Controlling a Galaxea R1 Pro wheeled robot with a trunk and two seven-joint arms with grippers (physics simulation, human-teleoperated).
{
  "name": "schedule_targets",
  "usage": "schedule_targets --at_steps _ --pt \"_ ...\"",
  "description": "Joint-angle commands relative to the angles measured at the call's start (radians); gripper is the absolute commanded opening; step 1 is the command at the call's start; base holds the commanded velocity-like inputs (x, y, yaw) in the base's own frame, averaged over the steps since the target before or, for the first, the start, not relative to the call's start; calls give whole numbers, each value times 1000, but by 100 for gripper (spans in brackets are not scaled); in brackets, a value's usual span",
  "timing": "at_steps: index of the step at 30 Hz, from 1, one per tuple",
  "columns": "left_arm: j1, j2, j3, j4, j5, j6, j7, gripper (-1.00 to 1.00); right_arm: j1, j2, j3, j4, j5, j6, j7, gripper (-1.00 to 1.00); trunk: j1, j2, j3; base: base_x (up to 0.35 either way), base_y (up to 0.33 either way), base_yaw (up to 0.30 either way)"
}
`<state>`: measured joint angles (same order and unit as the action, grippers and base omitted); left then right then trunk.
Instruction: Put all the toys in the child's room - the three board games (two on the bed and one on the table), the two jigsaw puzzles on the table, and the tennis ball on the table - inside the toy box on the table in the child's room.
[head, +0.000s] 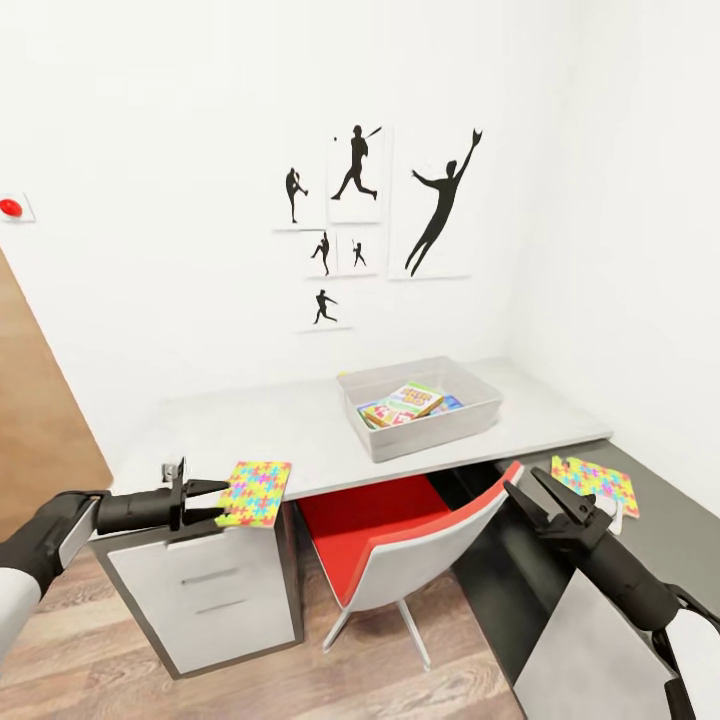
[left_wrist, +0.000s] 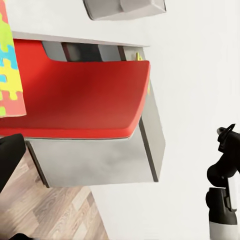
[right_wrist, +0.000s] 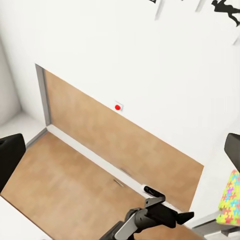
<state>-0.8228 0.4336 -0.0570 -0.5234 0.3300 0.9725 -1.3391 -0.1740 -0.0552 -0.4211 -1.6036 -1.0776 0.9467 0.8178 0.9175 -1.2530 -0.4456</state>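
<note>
The toy box (head: 425, 425) stands on the table (head: 270, 425) with colourful board games (head: 405, 402) lying inside it. One jigsaw puzzle (head: 256, 493) (left_wrist: 10, 65) (right_wrist: 229, 200) sits at the table's front-left corner, overhanging the edge. My left gripper (head: 222, 500) (right_wrist: 189, 216) is open, its fingertips at that puzzle's left edge; I cannot tell whether they touch it. The other jigsaw puzzle (head: 596, 484) lies on the lower dark side desk (head: 660, 470). My right gripper (head: 522, 480) hangs open just left of it, holding nothing. The tennis ball and the bed are out of view.
A red and white chair (head: 400, 540) (left_wrist: 80, 90) is tucked under the table between my arms. A white drawer unit (head: 215, 600) stands below the table's left end. Sports silhouettes (head: 355, 200) hang on the wall behind. A wooden door (right_wrist: 100, 165) is on my left.
</note>
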Motion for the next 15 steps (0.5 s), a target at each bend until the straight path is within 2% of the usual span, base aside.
schedule_targets --at_steps 1,15 --pt "-1 7 -5 0 6 16 -4 100 -1 0 -1 0 1 4 3 100 4 -8 -4 0 0 0" --pt "-1 63 -6 0 6 65 -11 100 -1 0 -1 1 1 4 -11 100 58 -106 -48 0 0 0"
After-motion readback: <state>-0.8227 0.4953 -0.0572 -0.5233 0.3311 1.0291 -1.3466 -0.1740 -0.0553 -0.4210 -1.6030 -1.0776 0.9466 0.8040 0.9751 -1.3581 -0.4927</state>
